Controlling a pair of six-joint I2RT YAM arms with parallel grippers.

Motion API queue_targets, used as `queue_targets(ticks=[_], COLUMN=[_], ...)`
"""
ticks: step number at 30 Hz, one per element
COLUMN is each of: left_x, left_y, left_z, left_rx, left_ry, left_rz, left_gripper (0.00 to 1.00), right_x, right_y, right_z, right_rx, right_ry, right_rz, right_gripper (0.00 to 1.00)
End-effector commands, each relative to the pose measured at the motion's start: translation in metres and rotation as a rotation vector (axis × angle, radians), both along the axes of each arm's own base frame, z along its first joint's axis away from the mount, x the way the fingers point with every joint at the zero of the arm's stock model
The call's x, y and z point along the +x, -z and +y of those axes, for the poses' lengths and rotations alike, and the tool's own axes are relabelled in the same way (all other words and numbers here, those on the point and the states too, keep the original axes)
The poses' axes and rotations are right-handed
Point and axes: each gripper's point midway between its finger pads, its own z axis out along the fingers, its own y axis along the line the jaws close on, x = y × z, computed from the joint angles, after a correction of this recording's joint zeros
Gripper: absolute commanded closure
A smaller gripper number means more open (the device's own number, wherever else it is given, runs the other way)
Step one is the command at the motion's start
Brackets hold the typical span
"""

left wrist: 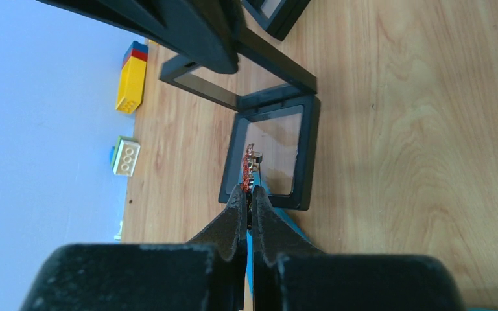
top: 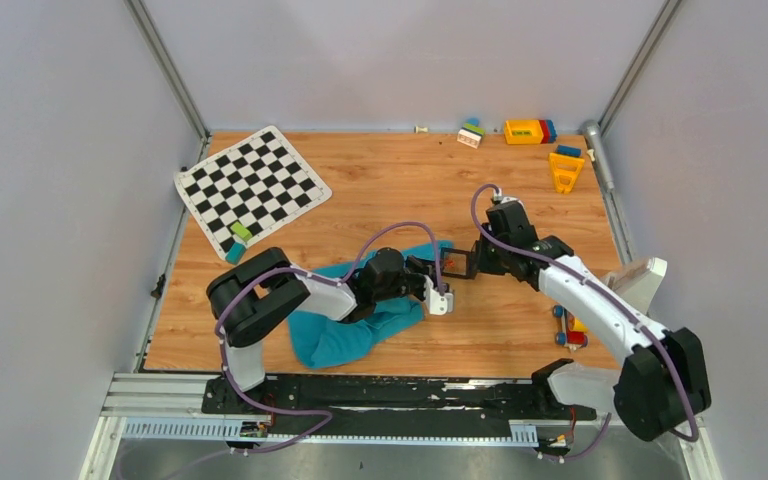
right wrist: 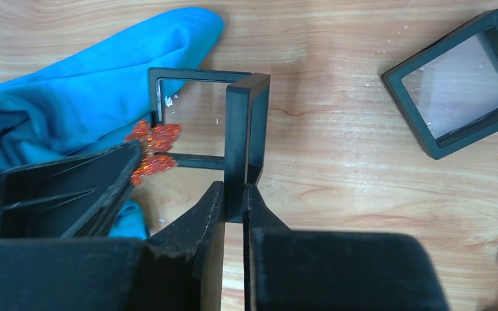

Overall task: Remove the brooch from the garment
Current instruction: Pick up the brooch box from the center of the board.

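The teal-blue garment [top: 340, 340] lies crumpled on the table between the arms and also shows in the right wrist view [right wrist: 71, 91]. My left gripper [left wrist: 249, 193] is shut on the small red glittery brooch [left wrist: 249, 165], held off the fabric above an open black square box [left wrist: 306, 149]. In the right wrist view the brooch [right wrist: 152, 150] sits at the left fingertips [right wrist: 126, 162], over the box's left rim. My right gripper [right wrist: 235, 191] is shut on the box's upright lid [right wrist: 246, 123]. From above, both grippers meet at the box [top: 457, 266].
A second black square box [right wrist: 457, 84] lies to the right of the open one. A checkered mat [top: 252, 185] with small blocks [top: 238, 240] is at the back left. Toy bricks [top: 525, 131] line the back edge. A toy car [top: 570, 332] sits near the right arm.
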Motion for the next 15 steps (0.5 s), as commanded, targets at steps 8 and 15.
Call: queue_targets(ticks=[8, 15], left_x=[-0.008, -0.003], left_y=[-0.026, -0.036], left_z=[-0.008, 0.000], left_rx=[-0.038, -0.081], left_ry=[0.009, -0.045], left_rz=[-0.149, -0.179], left_gripper=[1.00, 1.00], right_x=[-0.024, -0.025], right_y=[-0.025, -0.016], right_z=[0.024, 0.024], right_rx=[0.125, 0.112], right_ry=[-0.142, -0.133], right_rz=[0.005, 0.036], right_gripper=[1.00, 1.00])
